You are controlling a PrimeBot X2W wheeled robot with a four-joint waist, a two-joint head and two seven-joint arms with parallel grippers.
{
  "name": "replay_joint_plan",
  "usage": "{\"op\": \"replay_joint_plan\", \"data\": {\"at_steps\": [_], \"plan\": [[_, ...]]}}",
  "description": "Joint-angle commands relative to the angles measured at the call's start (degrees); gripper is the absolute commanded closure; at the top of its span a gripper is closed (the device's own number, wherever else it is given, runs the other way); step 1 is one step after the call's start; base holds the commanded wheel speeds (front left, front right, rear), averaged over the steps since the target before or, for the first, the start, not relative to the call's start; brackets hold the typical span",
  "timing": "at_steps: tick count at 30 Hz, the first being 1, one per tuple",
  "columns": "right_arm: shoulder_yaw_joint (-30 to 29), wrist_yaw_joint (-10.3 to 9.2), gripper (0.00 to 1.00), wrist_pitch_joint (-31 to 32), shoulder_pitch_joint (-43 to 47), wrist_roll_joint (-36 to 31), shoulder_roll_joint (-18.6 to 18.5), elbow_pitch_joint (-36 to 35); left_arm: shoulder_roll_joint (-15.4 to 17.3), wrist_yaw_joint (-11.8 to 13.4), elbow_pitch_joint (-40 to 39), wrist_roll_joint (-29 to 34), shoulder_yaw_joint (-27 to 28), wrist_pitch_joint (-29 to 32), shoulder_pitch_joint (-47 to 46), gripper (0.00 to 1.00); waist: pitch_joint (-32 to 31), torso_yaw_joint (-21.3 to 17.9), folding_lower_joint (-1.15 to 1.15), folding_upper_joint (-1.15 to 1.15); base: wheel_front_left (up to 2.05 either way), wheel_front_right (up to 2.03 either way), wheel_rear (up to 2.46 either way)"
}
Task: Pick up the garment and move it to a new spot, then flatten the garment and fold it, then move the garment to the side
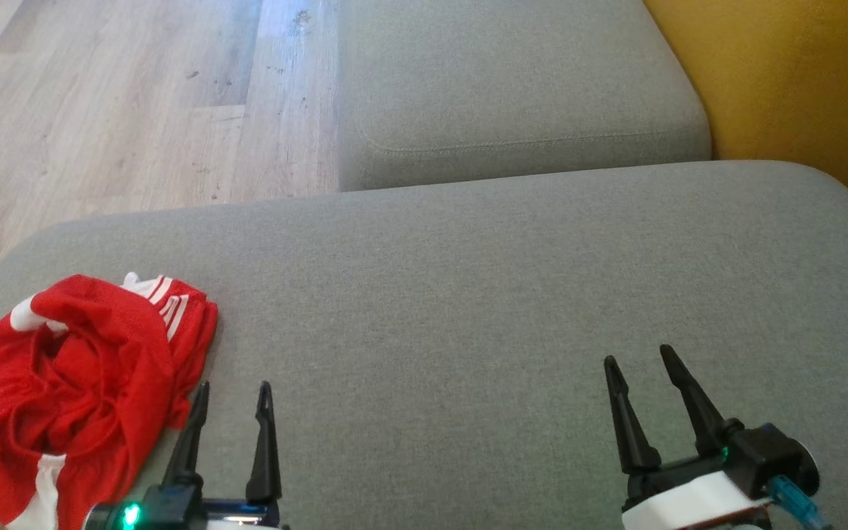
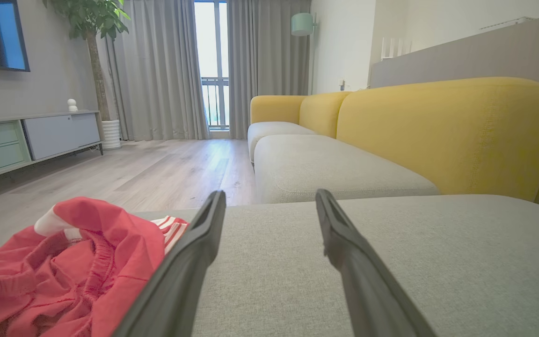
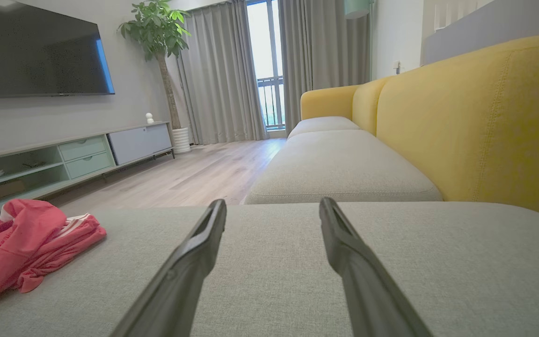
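Two grippers are recorded in the head view, both empty with jaws spread wide: the left gripper (image 1: 234, 386) at near left and the right gripper (image 1: 637, 355) at near right, each low over the grey seat (image 1: 505, 294). The garment (image 1: 78, 383), red with white stripes, lies crumpled at the near left corner of the seat, just beside the left gripper; contact cannot be confirmed. The first step, the pick-up, is judged to be in hand, and nothing of the task is done. The floor (image 1: 100, 110) borders the seat on the left, so a careless push could send the cloth over the edge.

From the left wrist view, the garment is bunched to the left of the fingers, partly hidden behind one, and only bare seat lies between them. A shift to the left, a descent onto a raised fold and a closing of the jaws are judged necessary.

From the right wrist view, the garment is well apart at far left. The middle of the seat is bare and judged fit as the new spot. A cabinet (image 3: 87, 154) and a plant (image 3: 157, 28) stand across the floor and pose no obstruction.
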Motion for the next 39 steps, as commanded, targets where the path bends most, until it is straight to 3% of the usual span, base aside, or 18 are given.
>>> {"op": "replay_joint_plan", "data": {"at_steps": [1,25,39], "plan": [[1.54,0.44,0.00,-0.89,-1.61,-1.24,-0.40,-2.35,0.20,0.05,-1.69,1.24,1.16,-0.71,-1.33,0.00,0.01,0.00,0.00,0.00,0.00,0.00,0.00],[1.39,0.44,0.00,-0.89,-1.31,-0.54,-0.40,-2.40,0.19,-0.27,0.33,0.73,1.04,-0.71,-1.38,0.00,0.34,1.04,0.00,0.00,0.00,0.00,0.00],[1.47,0.44,0.00,-0.89,-0.84,-0.21,-0.40,-2.20,0.19,0.68,1.18,1.43,1.84,-0.71,-1.75,0.00,1.10,9.58,0.00,0.00,0.00,0.00,0.00]]}}
